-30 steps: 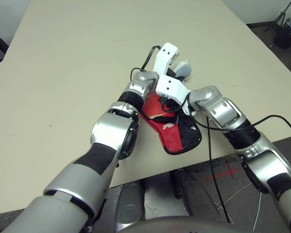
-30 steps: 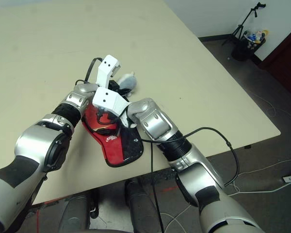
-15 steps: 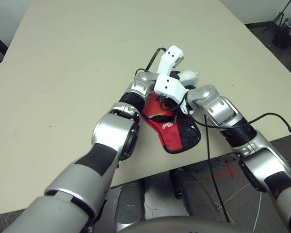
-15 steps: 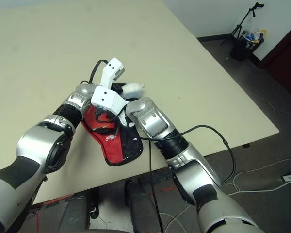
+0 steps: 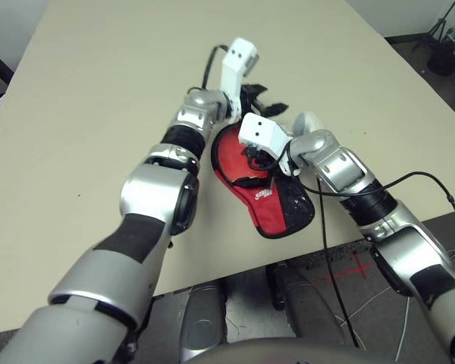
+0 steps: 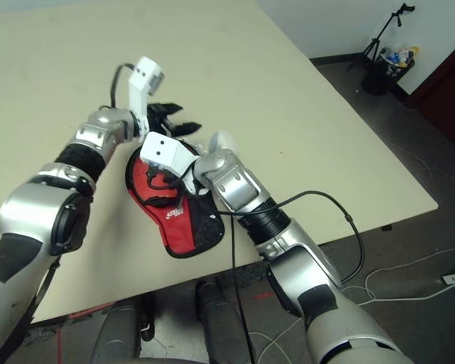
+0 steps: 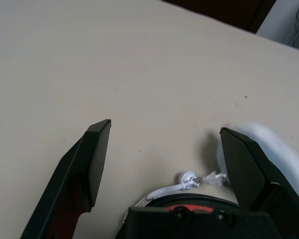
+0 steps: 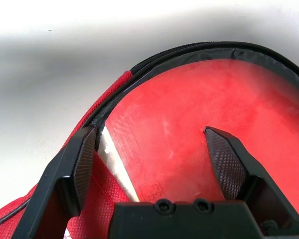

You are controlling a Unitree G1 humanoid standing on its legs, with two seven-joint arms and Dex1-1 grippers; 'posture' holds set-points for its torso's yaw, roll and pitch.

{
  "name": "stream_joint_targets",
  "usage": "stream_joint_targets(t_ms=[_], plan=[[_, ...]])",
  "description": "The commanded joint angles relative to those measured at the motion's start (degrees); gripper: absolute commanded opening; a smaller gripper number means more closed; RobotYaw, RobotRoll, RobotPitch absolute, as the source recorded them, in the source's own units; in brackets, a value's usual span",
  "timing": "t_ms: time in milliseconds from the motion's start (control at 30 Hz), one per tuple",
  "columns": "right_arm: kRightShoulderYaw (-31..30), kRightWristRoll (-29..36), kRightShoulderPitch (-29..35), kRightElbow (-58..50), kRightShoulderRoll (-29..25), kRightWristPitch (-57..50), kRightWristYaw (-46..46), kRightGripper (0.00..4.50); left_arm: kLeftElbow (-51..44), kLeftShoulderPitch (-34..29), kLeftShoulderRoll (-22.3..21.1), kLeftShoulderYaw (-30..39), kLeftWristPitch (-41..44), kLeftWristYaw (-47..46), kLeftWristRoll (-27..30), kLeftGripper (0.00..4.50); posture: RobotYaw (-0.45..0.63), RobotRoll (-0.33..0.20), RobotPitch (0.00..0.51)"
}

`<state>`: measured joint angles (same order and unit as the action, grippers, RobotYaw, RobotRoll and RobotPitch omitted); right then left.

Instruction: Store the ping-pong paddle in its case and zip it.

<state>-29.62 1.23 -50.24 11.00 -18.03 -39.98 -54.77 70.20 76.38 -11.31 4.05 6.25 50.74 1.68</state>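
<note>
The surface [image 5: 98, 114] is a plain beige tabletop, bare over most of its width and running far back from the near edge. The case [image 5: 277, 208] lies flat on it close to that near edge, red side up with its dark mesh patch toward the edge, and the round red face of the paddle [image 8: 199, 124] shows inside its black-piped rim. Just beyond the case, a pale plush charm [image 5: 307, 121] rests on the surface on a white cord [image 7: 182, 183].
</note>
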Motion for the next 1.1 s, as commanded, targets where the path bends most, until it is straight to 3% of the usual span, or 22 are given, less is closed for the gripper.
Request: stream_joint_targets(t_ms=[33,300,500,667,833,1100], plan=[[-1.32,-1.37,1.74,3.03,-0.74,-1.6,-0.23,4.5,-0.23,-0.27,-1.15,-0.06,1.07,1.15,0.21,4.47,0.0,0.0,0.172],[0.89,-0.04,0.45,0.48,-2.79,-4.11,-1.08,4.5,-1.1,-5.04,-3.68,-3.03,2.98,3.71,-1.41,4.47,-0.02,0.0,0.16],[9.0,6.12,-6.15,-5.9,-8.47,-15.0,-4.4,4.5,-3.49,-8.75,-4.23,-3.88,4.43,4.65,-1.4,4.47,-0.03,0.0,0.155],[12.37,6.68,-11.48,-4.88,-14.42,-16.84,-4.61,4.5,-5.03,-10.5,-4.01,-4.14,4.6,4.28,-1.38,4.47,-0.04,0.0,0.151],[15.01,3.94,-14.83,-0.04,-14.0,-17.91,2.91,4.5,-6.83,-11.25,-2.55,-4.93,5.9,5.66,-1.22,4.47,-0.06,0.0,0.147],[16.7,3.22,-10.42,0.91,-11.18,-28.03,13.7,4.5,-11.21,-14.52,-2.05,-10.62,10.68,11.52,-3.06,4.47,-0.07,0.0,0.141]])
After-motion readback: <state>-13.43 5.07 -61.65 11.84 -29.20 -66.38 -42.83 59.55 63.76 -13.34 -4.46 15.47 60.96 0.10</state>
